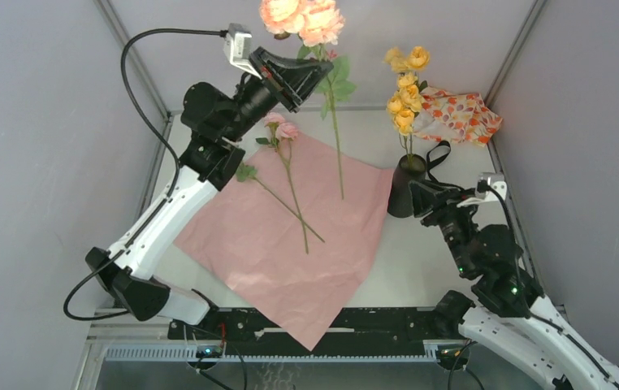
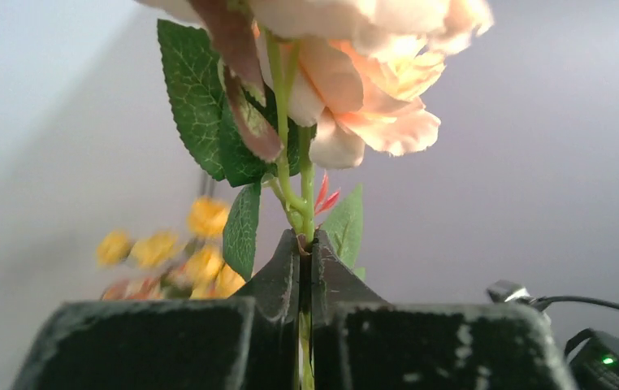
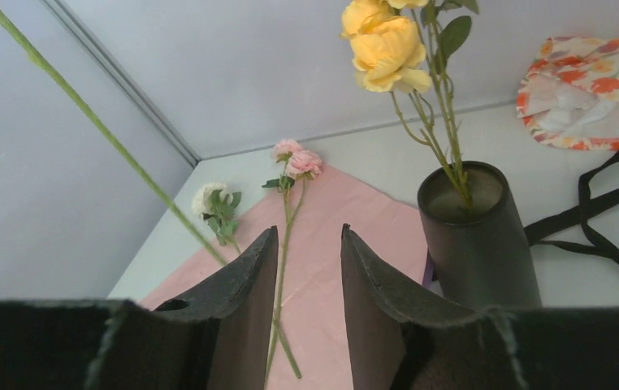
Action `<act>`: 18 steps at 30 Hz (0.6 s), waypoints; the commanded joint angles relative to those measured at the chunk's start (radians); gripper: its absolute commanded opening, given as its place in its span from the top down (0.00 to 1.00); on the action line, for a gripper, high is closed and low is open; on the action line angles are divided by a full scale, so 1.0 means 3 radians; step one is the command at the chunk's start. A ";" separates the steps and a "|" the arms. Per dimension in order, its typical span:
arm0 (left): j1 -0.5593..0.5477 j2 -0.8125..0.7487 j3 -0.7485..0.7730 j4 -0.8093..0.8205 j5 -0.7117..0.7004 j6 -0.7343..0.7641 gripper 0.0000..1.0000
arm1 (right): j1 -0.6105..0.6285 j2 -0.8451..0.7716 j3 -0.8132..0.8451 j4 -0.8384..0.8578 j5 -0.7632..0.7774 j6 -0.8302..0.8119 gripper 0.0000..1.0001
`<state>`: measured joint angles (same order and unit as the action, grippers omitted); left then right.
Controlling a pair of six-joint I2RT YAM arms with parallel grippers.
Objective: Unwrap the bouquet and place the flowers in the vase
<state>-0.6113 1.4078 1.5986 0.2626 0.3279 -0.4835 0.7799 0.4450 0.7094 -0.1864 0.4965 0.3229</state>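
Left gripper (image 2: pixel 306 245) pinches peach rose (image 2: pixel 375 97) stem; bloom top cropped.

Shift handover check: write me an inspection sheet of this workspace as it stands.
Surface: table, pink wrapping paper spread on it.
Job's things: peach roses held aloft; yellow roses in vase; pink rose and cream rose lying, stems crossed on paper.
Clutter: black ribbon beside vase; floral cloth bundle, far right corner.
End effectors: left end effector shut on peach stem; right end effector open, empty, near vase.
Cables: black cable loops off left wrist.
Surroundings: grey walls.
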 commanded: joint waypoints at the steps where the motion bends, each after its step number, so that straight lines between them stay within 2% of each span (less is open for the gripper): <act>1: 0.0009 0.0315 0.0586 0.1271 0.0750 -0.0407 1.00 | 0.0031 -0.0269 0.0068 -0.0266 0.0087 0.0116 0.57; 4: 0.0013 0.0812 0.1124 0.1957 0.0917 -0.1002 1.00 | 0.0029 -0.0387 0.0095 -0.0430 0.0074 0.0208 0.57; 7: 0.0010 0.1484 0.1794 0.2610 0.0832 -0.1639 1.00 | 0.0029 -0.0499 0.0095 -0.0562 0.0085 0.0243 0.57; 10: 0.0016 0.2270 0.2854 0.2631 0.0670 -0.2072 1.00 | 0.0033 -0.0611 0.0098 -0.0675 0.0182 0.0206 0.56; 12: 0.0015 0.2640 0.3302 0.2546 0.0609 -0.2191 1.00 | 0.0032 -0.0676 0.0116 -0.0761 0.0256 0.0177 0.56; 14: 0.0016 0.2659 0.3135 0.2602 0.0602 -0.2208 1.00 | 0.0029 -0.0730 0.0128 -0.0810 0.0309 0.0148 0.56; 18: 0.0006 0.2199 0.2158 0.2752 0.0567 -0.1935 1.00 | 0.0025 -0.0777 0.0129 -0.0841 0.0382 0.0086 0.56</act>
<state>-0.6094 2.2063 2.4165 0.9939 0.5190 -1.0657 0.7815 0.2226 0.7113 -0.4171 0.5732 0.3660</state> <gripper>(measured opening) 0.027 0.442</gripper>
